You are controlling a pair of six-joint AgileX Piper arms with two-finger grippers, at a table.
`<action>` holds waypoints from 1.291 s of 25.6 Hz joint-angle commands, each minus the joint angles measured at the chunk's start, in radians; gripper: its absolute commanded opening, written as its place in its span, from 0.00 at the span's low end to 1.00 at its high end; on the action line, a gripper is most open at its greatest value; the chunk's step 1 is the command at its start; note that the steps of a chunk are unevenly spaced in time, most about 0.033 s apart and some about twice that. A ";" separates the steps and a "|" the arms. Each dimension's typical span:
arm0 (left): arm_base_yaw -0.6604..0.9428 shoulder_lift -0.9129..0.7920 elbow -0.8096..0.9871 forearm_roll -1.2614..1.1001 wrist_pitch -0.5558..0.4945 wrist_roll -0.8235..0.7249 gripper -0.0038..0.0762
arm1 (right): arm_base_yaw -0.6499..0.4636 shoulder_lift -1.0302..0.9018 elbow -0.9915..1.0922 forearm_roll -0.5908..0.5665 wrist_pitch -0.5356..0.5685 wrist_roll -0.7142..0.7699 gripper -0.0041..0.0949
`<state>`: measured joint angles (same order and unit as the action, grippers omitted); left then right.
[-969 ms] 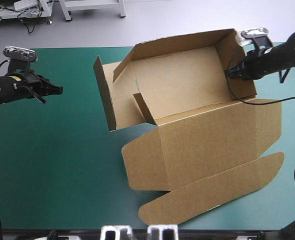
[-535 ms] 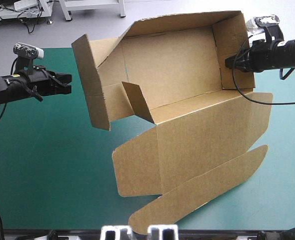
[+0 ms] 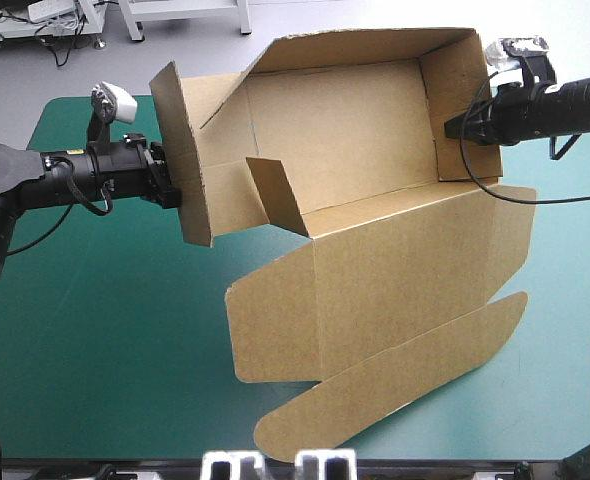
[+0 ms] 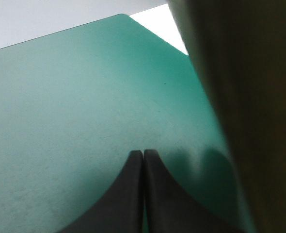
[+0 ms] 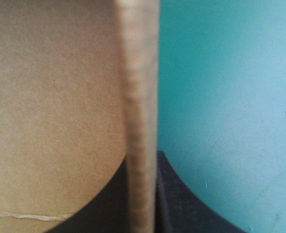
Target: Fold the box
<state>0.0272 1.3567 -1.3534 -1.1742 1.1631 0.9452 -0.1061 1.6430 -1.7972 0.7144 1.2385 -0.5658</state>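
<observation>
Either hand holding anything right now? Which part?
Right hand grips the box by its right end wall, pinching the wall's edge. Left hand is shut on nothing, beside the left flap.

Plain brown box (image 3: 395, 270); teal-green table cover (image 3: 105, 330); black L tool (image 4: 143, 153) & R tool (image 5: 142, 157).

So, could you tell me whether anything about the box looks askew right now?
The box is skewed on the teal-green cover; its left end wall splays outward instead of standing upright, with the shut left end effector at its outer face. An inner flap stands loose. The right end effector grips the right wall.
</observation>
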 commanded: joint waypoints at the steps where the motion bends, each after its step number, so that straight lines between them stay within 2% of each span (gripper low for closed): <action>1: -0.020 -0.029 -0.031 -0.185 0.075 0.029 0.04 | 0.051 -0.032 -0.032 -0.048 -0.075 0.082 0.02; 4: -0.020 -0.029 -0.031 -0.222 0.127 0.051 0.08 | 0.128 -0.030 -0.032 -0.121 -0.142 0.136 0.02; 7: -0.020 -0.029 -0.031 -0.244 0.127 0.017 0.23 | 0.235 -0.030 -0.032 -0.233 -0.270 0.228 0.02; 9: -0.020 -0.029 -0.031 -0.285 0.127 0.017 0.29 | 0.285 -0.030 -0.032 -0.329 -0.318 0.291 0.02; 16: -0.020 -0.029 -0.031 -0.244 0.084 0.013 0.30 | 0.310 -0.030 -0.032 -0.323 -0.360 0.337 0.02; 18: -0.020 -0.029 -0.031 -0.227 0.057 0.013 0.33 | 0.316 -0.030 -0.032 -0.331 -0.364 0.351 0.02; 23: -0.024 -0.029 -0.031 -0.163 -0.069 0.019 0.49 | 0.319 -0.026 -0.032 -0.340 -0.366 0.374 0.02; 27: -0.092 -0.029 -0.031 -0.030 -0.216 -0.036 0.62 | 0.319 -0.013 -0.032 -0.321 -0.364 0.374 0.02; 33: -0.295 -0.024 -0.031 0.279 -0.555 -0.208 0.64 | 0.343 0.021 -0.032 -0.316 -0.372 0.380 0.02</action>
<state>-0.1807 1.3567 -1.3534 -0.9871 0.7878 0.8354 0.2105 1.6981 -1.7963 0.3141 0.9261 -0.1981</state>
